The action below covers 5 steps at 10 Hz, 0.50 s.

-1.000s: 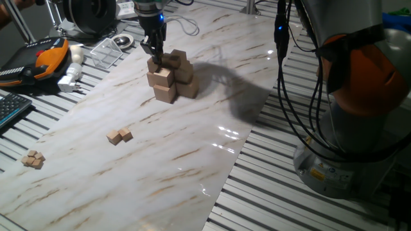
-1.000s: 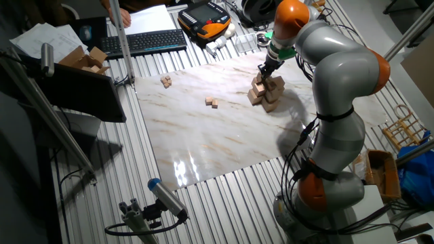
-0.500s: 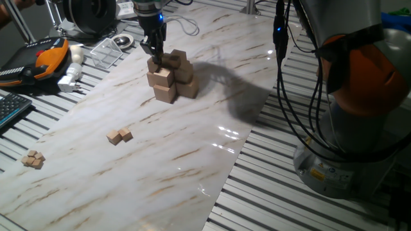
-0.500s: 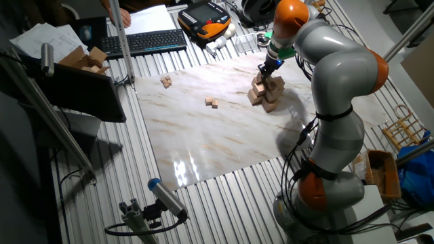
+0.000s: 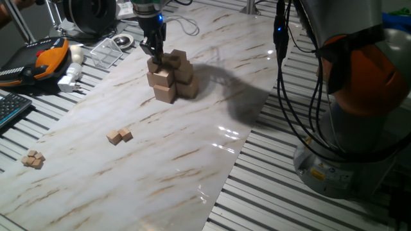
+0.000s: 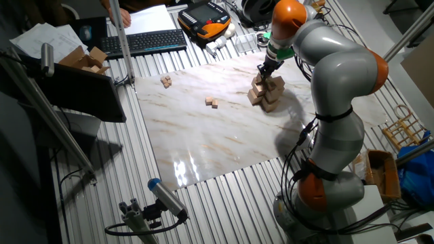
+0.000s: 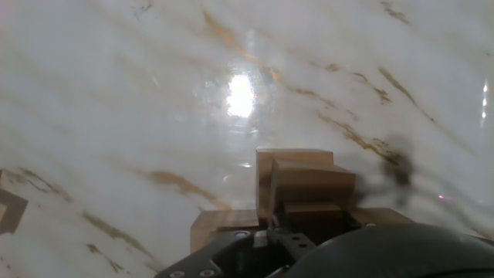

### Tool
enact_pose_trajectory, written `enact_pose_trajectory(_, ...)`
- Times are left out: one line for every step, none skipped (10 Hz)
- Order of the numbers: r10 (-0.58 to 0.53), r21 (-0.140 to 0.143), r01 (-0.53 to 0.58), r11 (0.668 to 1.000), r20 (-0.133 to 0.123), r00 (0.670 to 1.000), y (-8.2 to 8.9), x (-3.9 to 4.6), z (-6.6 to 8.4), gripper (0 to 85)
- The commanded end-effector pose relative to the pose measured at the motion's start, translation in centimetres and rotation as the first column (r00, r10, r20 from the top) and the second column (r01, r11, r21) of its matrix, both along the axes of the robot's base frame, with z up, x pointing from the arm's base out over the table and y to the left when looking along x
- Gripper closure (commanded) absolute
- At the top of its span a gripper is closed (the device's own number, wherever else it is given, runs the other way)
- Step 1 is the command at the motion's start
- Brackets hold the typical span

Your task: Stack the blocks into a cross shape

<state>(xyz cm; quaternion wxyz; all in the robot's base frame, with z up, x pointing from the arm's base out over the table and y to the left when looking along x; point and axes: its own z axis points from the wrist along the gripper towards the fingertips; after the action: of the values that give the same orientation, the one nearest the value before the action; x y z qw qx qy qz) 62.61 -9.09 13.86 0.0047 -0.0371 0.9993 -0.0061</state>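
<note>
The cross shape (image 5: pixel 172 78) is a cluster of tan wooden cubes at the far middle of the marble board, also seen as the cross shape (image 6: pixel 266 91) in the other fixed view. My gripper (image 5: pixel 156 52) points straight down, fingertips at the cluster's top left cube. The hand view shows tan cubes (image 7: pixel 309 181) close under the hand; the fingertips are hidden there. Two loose blocks (image 5: pixel 119 135) lie together on the board's left part. A few more blocks (image 5: pixel 32 158) sit at the board's left edge.
A clear plastic tray (image 5: pixel 109 50), an orange-black teach pendant (image 5: pixel 38 59) and a white plug (image 5: pixel 69 78) lie beyond the board's far left. A keyboard (image 5: pixel 11 109) sits at the left. The arm's base (image 5: pixel 347 128) and cables stand on the right.
</note>
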Motion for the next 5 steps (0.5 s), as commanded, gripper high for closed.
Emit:
enact_pose_trajectory(0.000, 0.000, 0.000, 1.000, 0.001, 1.000, 0.02, 0.04, 0.06, 51.0)
enact_pose_trajectory(-0.002, 0.000, 0.002, 1.000, 0.001, 1.000, 0.03, 0.05, 0.06, 34.0)
enact_pose_trajectory(-0.003, 0.000, 0.003, 1.000, 0.001, 1.000, 0.03, 0.05, 0.07, 34.0)
enact_pose_trajectory(-0.003, -0.002, 0.003, 1.000, 0.003, 1.000, 0.04, 0.05, 0.08, 34.0)
enact_pose_trajectory(-0.003, -0.002, 0.003, 1.000, 0.003, 1.000, 0.05, 0.07, 0.11, 34.0)
